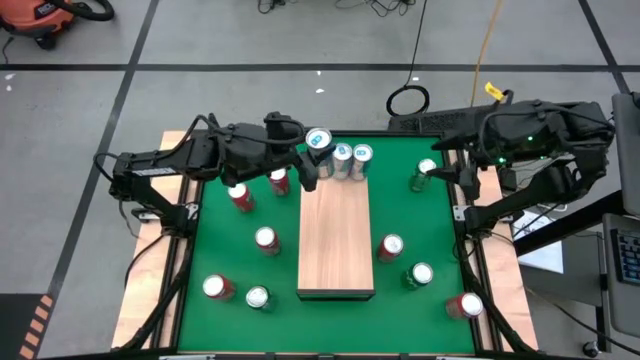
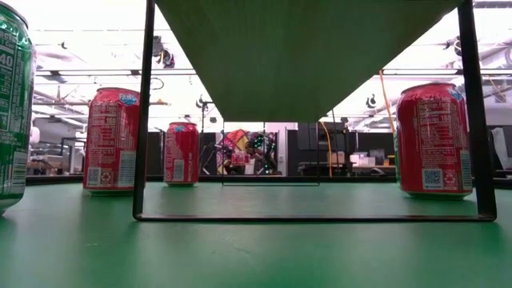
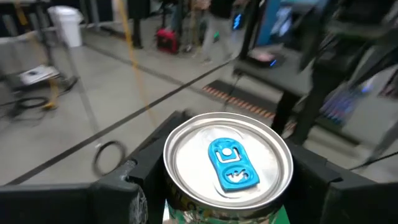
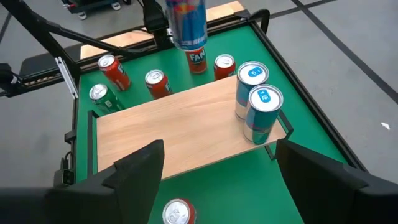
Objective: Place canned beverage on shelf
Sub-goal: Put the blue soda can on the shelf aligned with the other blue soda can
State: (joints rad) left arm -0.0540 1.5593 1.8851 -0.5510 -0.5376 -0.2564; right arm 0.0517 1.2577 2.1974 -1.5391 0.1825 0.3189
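From above, the wooden shelf [image 1: 336, 240] stands in the middle of the green bench [image 1: 300, 320]. The left gripper [image 1: 312, 158] holds a blue-topped can [image 1: 319, 140] above the shelf's far end, beside two cans [image 1: 351, 160] already there. The right gripper [image 1: 452, 172] hangs near the bench's far right edge, by a green can [image 1: 424, 174]. From low down, red cans [image 2: 112, 140] stand behind the shelf's legs. The left wrist view shows that can [image 3: 227, 163] clamped between fingers [image 3: 118, 193]. The right wrist view shows fingers [image 4: 138, 168] apart, grasping nothing.
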